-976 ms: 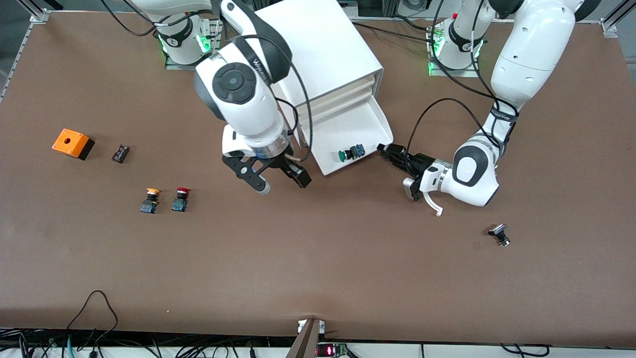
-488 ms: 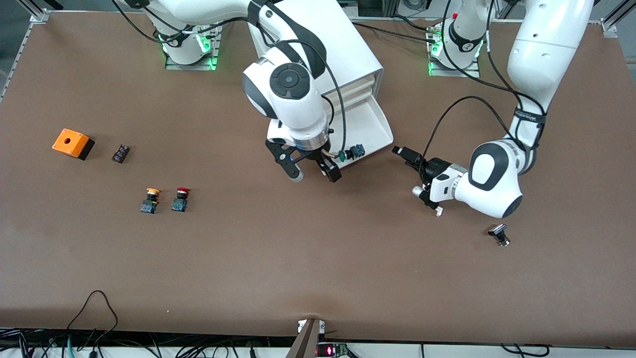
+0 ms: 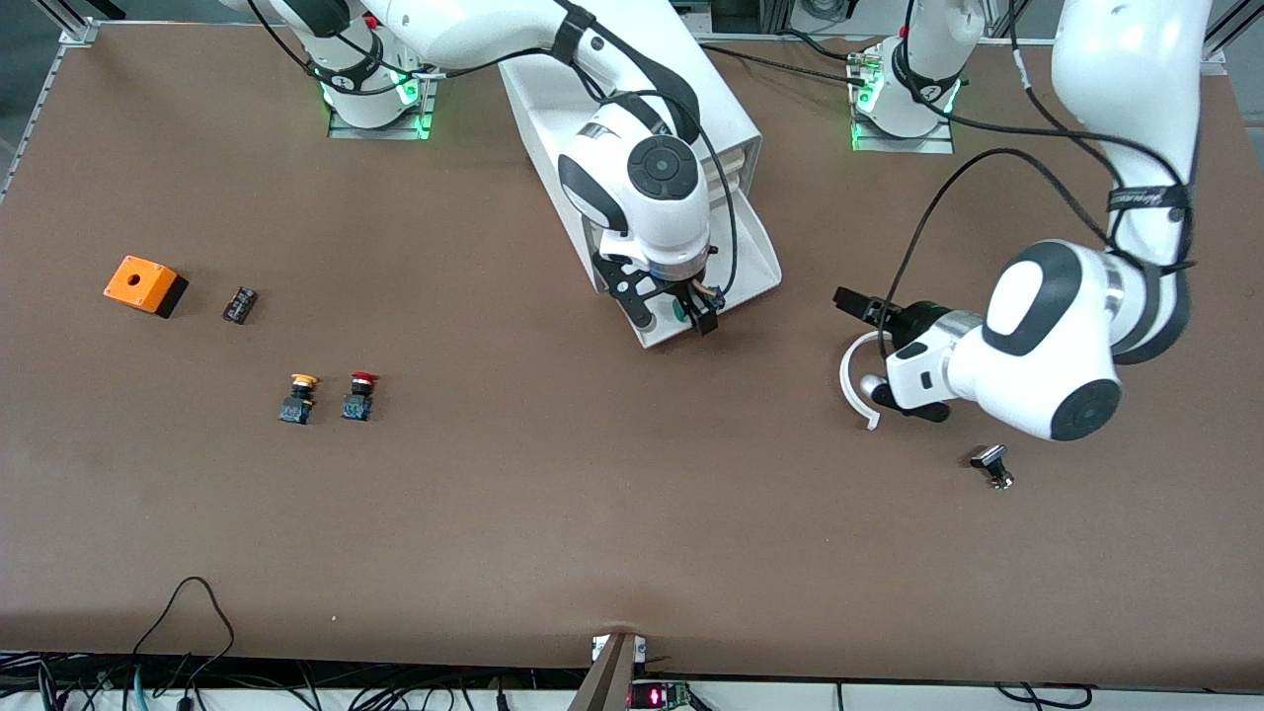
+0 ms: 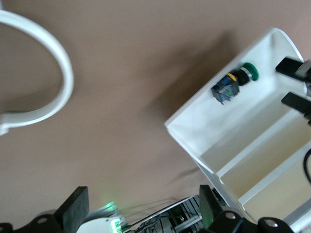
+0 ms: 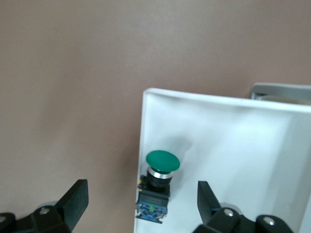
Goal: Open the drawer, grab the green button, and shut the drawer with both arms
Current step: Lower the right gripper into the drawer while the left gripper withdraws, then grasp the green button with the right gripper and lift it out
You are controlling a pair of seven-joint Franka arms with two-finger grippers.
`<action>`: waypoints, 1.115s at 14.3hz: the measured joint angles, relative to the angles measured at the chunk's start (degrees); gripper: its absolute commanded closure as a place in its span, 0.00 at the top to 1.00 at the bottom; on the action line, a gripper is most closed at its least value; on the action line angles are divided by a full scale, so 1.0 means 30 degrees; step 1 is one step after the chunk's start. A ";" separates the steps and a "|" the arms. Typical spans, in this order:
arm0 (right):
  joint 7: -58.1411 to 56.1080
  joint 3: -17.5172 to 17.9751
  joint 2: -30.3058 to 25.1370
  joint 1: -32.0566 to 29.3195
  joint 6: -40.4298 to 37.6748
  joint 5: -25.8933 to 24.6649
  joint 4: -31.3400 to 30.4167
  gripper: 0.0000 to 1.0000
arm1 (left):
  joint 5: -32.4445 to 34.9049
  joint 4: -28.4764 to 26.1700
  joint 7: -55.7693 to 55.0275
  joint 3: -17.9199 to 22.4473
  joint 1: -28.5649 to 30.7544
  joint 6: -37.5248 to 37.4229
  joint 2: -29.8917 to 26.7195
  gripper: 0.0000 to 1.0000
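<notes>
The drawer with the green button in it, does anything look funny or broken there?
Nothing looks broken. The drawer is pulled right out, and the green button lies on its side near the drawer's front corner. The right tool hangs open over it. The left tool is open over bare table, toward the left arm's end.

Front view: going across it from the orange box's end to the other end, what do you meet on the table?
orange box → small black block → yellow-capped button → red-capped button → open drawer with green button → white curved part → small black part
</notes>
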 measured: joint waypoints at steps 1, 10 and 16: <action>0.0194 -0.0002 0.0219 0.0144 0.0018 0.0000 0.0010 0.99 | 0.1029 0.0716 -0.0539 -0.0023 -0.0016 -0.0213 -0.0217 1.00; 0.1034 -0.0029 0.1537 0.0904 0.1134 -0.0002 0.0026 0.88 | 0.5476 0.4897 -0.1042 0.0262 0.0206 -0.2319 -0.2530 1.00; 0.1034 -0.0030 0.1536 0.1168 0.1144 -0.0496 0.0130 0.00 | 0.5561 0.4962 -0.1369 0.0272 0.0167 -0.2518 -0.2324 1.00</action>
